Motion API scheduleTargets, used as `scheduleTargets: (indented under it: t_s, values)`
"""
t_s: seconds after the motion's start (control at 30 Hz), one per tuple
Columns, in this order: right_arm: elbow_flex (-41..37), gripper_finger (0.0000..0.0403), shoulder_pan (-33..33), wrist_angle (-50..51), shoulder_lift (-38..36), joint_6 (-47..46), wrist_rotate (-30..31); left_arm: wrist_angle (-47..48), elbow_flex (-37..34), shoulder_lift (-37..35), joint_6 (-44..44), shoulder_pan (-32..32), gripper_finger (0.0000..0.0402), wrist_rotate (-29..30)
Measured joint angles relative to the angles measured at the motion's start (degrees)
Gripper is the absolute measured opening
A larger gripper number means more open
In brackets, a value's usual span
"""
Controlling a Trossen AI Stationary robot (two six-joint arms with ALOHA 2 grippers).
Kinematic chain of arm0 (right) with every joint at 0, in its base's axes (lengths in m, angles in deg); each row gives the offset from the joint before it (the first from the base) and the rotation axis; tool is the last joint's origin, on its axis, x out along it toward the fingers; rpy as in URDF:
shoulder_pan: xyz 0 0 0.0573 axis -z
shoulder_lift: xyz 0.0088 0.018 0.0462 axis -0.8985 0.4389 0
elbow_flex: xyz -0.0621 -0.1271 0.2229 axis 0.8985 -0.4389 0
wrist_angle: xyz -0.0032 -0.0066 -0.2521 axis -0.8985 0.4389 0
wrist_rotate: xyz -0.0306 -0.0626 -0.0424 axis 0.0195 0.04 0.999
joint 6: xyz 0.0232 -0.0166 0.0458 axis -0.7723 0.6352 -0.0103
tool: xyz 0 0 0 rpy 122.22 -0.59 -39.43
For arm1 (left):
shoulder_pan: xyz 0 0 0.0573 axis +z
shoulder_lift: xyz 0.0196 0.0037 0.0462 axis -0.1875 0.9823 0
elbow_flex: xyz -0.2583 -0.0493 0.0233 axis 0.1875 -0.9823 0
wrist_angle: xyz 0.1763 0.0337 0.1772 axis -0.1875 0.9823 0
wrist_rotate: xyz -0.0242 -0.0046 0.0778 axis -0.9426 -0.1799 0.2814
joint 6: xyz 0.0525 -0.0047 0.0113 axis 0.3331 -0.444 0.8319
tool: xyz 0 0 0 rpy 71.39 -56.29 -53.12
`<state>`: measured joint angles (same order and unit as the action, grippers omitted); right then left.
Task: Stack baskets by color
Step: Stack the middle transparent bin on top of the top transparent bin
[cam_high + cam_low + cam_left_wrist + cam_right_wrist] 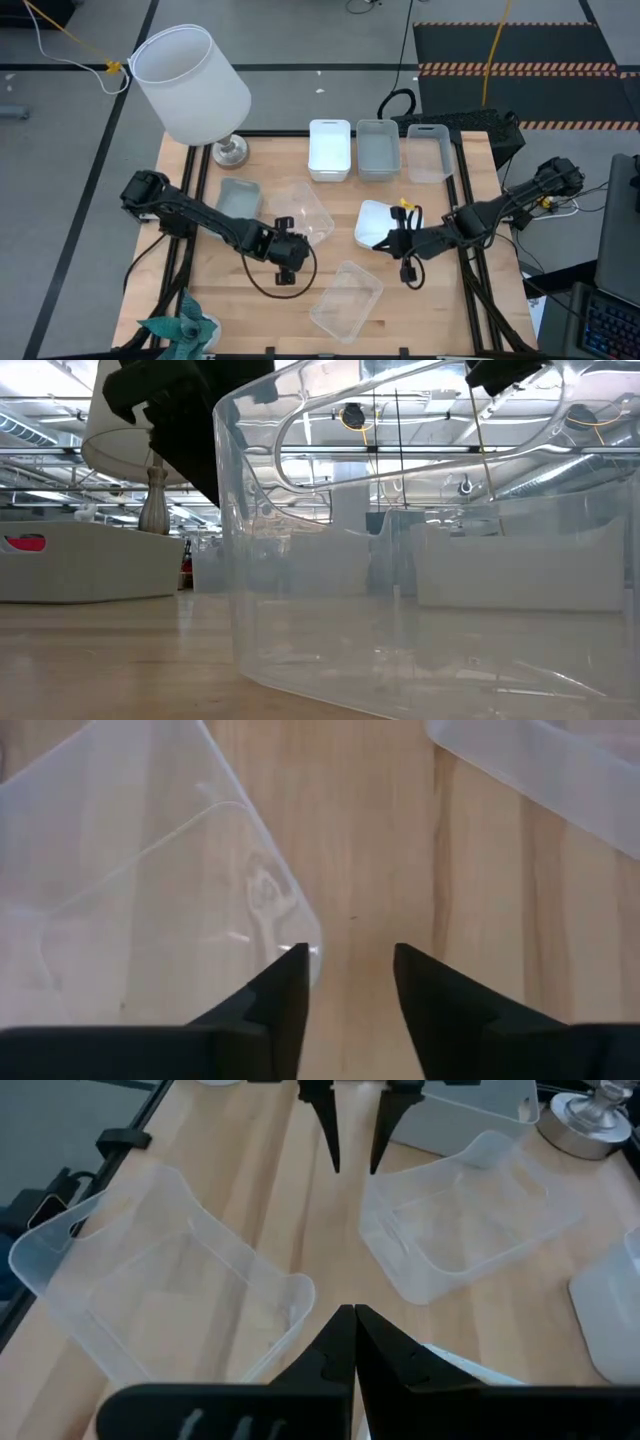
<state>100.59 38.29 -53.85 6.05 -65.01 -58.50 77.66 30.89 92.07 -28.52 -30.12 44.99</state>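
Overhead looks straight down, low sits level behind a clear basket (pixel 420 560) (wrist cameras share it close).

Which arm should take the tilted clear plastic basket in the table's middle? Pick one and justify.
Left, probably. The left gripper is open right beside the clear rectangular plastic basket, its rim next to one fingertip. The right gripper is shut over a white basket, farther off.
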Motion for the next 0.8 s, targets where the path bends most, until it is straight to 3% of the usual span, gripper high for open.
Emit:
scheduleTargets:
  t_s: [0.27,0.63,0.8]
  values:
    - [0.0,0.0,0.0,-1.7,0.0,0.9,-0.1,-1.0,0.0,0.0,1.4,0.6,0.0108,2.5]
    - [0.0,0.0,-2.1,-2.1,0.0,0.1,-0.1,-1.0,-0.1,3.6,2.4,1.3,0.0191,4.0]
    - [0.1,0.0,-2.2,-2.2,0.0,0.3,-0.1,-1.5,-0.1,4.3,2.5,2.0,0.0196,2.9]
